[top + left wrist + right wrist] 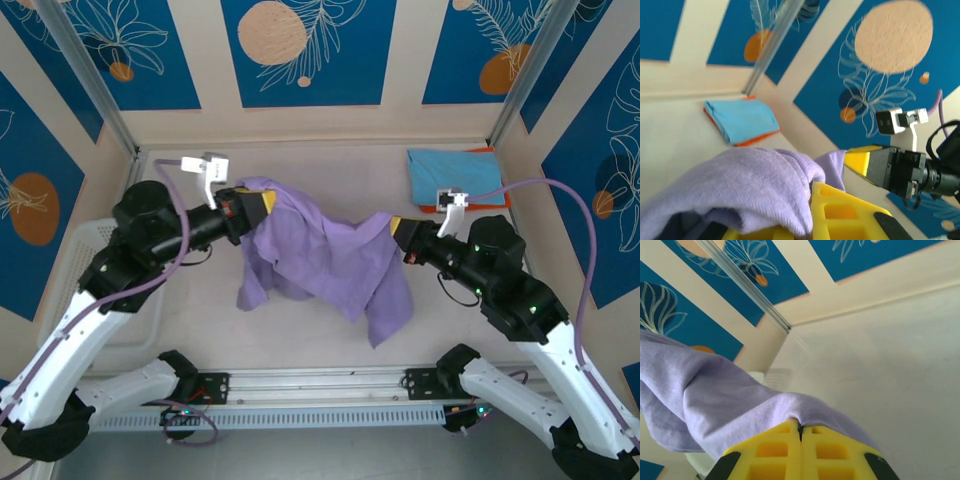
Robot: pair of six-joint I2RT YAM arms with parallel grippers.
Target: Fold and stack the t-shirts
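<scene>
The pale, matte desk (330, 165) spreads flat beneath everything. The largest thing on it is a lavender t-shirt (320, 255) of soft, slightly fuzzy knit. It sits at the centre of the overhead view, strung between the two arms, and sags in rumpled folds, with a long tail drooping toward 5 o'clock onto the desk. At 9 o'clock a white plastic basket (150, 325), rectangular with a perforated wall, sits partly under the left arm. At 2 o'clock, in the far corner and well apart from the lavender cloth, a light blue t-shirt (455, 175) lies folded into a neat flat rectangle on top of an orange t-shirt (760, 138), whose edge peeks out as a thin border. The left end effector (262, 203), with blocky yellow ribbed fingers, is closed on a thick bunched edge of the lavender t-shirt at 10 o'clock. The right end effector (800, 432) has its yellow jaws pressed fully together, pinching a thin fold of the same shirt.
</scene>
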